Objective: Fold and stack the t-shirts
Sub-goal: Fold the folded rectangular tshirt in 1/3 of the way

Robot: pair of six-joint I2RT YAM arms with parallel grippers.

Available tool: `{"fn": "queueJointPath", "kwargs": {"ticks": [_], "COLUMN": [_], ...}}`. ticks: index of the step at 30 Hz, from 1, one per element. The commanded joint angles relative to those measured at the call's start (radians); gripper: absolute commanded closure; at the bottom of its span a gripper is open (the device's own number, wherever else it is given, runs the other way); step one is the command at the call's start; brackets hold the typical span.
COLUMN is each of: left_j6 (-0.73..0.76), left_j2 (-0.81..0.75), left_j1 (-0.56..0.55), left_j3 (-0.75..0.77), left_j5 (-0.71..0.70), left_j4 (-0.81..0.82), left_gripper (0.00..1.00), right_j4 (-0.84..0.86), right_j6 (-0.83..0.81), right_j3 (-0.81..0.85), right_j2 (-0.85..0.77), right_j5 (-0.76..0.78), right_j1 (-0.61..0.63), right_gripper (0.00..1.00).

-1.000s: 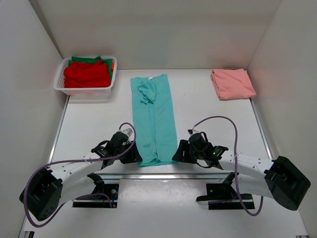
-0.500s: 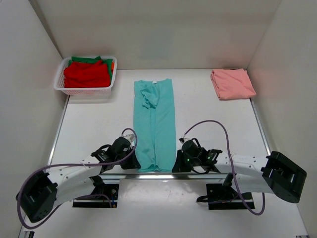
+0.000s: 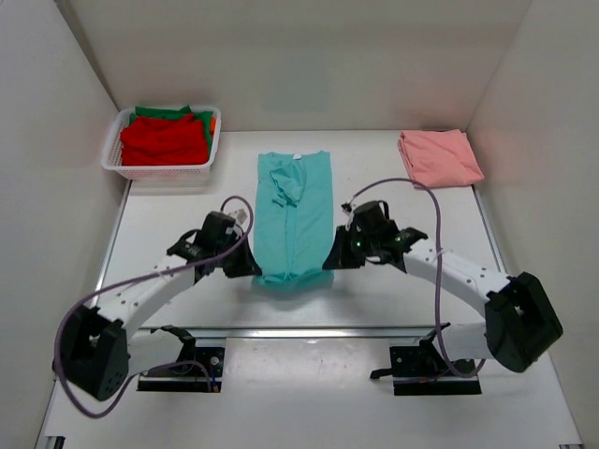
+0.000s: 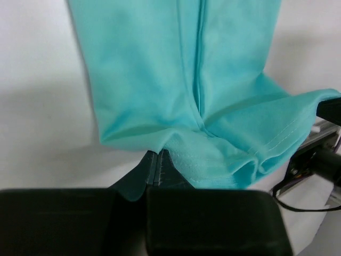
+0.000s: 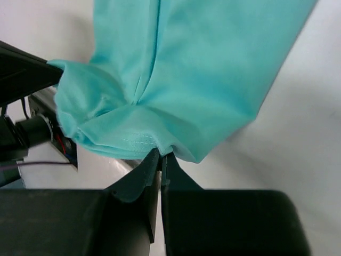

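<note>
A teal t-shirt (image 3: 294, 210), folded lengthwise into a narrow strip, lies in the middle of the table with its collar at the far end. My left gripper (image 3: 255, 271) is shut on the near left corner of its hem, seen in the left wrist view (image 4: 158, 152). My right gripper (image 3: 329, 263) is shut on the near right corner, seen in the right wrist view (image 5: 161, 153). Both hold the hem (image 3: 291, 279) lifted off the table, and it sags between them. A folded salmon pink t-shirt (image 3: 438, 157) lies at the far right. Red (image 3: 163, 140), green (image 3: 167, 113) and orange (image 3: 213, 123) shirts sit in the basket.
A white mesh basket (image 3: 159, 171) stands at the far left against the left wall. White walls enclose the table on three sides. A metal rail (image 3: 309, 330) runs along the near edge by the arm bases.
Both grippers have lifted the teal shirt's near hem and carried it away from the near edge toward the far end. The strip on the table is shorter and has shifted slightly right.
</note>
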Motion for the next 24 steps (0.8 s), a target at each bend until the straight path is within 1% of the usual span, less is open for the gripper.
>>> {"fn": "queueJointPath", "kwargs": {"ticks": [1,5,6,8,9,11,12,14,15,16,17,18,19,20,21,23,24], "left_j6": [0.092,0.141,0.146,0.166,0.172,0.189,0.192,0.191,0.189,0.178,0.166,0.14,0.129,0.108,0.1,0.098,0.114], "left_j2": [0.116,0.289,0.315,0.389,0.441,0.54,0.564,0.657,0.679,0.716,0.734,0.737,0.734,0.716,0.702,0.676,0.661], "left_j1": [0.072,0.146,0.157,0.19,0.198,0.223,0.226,0.25,0.261,0.272,0.29,0.302,0.305,0.313,0.321,0.321,0.316], "left_j3": [0.139,0.298,0.328,0.418,0.443,0.525,0.568,0.619,0.656,0.67,0.696,0.693,0.69,0.672,0.655,0.63,0.613], "left_j5": [0.06,0.073,0.076,0.079,0.083,0.077,0.073,0.058,0.053,0.057,0.064,0.073,0.079,0.09,0.099,0.123,0.137], "left_j4": [0.025,0.031,0.036,0.031,0.042,0.045,0.048,0.054,0.071,0.08,0.108,0.155,0.186,0.236,0.273,0.283,0.272], "left_gripper": [1.0,1.0,1.0,1.0,1.0,1.0,1.0,1.0,0.92,0.66,0.69,0.67,0.59,0.32,0.28,0.25,0.26], "right_j4": [-0.081,-0.111,-0.127,-0.137,-0.143,-0.161,-0.167,-0.183,-0.189,-0.204,-0.197,-0.192,-0.15,-0.122,-0.106,-0.071,-0.065], "right_j6": [-0.16,-0.232,-0.239,-0.269,-0.271,-0.3,-0.303,-0.311,-0.311,-0.302,-0.306,-0.305,-0.297,-0.282,-0.274,-0.26,-0.254], "right_j3": [0.131,0.304,0.326,0.421,0.438,0.538,0.555,0.668,0.722,0.759,0.8,0.822,0.823,0.814,0.794,0.752,0.706], "right_j2": [0.093,0.245,0.274,0.363,0.384,0.484,0.538,0.602,0.645,0.69,0.701,0.714,0.713,0.707,0.683,0.644,0.609], "right_j5": [-0.078,-0.116,-0.114,-0.125,-0.127,-0.127,-0.125,-0.128,-0.122,-0.099,-0.095,-0.084,-0.085,-0.079,-0.055,-0.004,0.005], "right_j1": [-0.087,-0.161,-0.182,-0.208,-0.227,-0.263,-0.271,-0.296,-0.305,-0.314,-0.326,-0.325,-0.336,-0.345,-0.35,-0.356,-0.351], "right_gripper": [1.0,1.0,1.0,1.0,1.0,1.0,1.0,1.0,0.99,0.9,0.89,0.9,0.79,0.71,0.57,0.52,0.48]}}
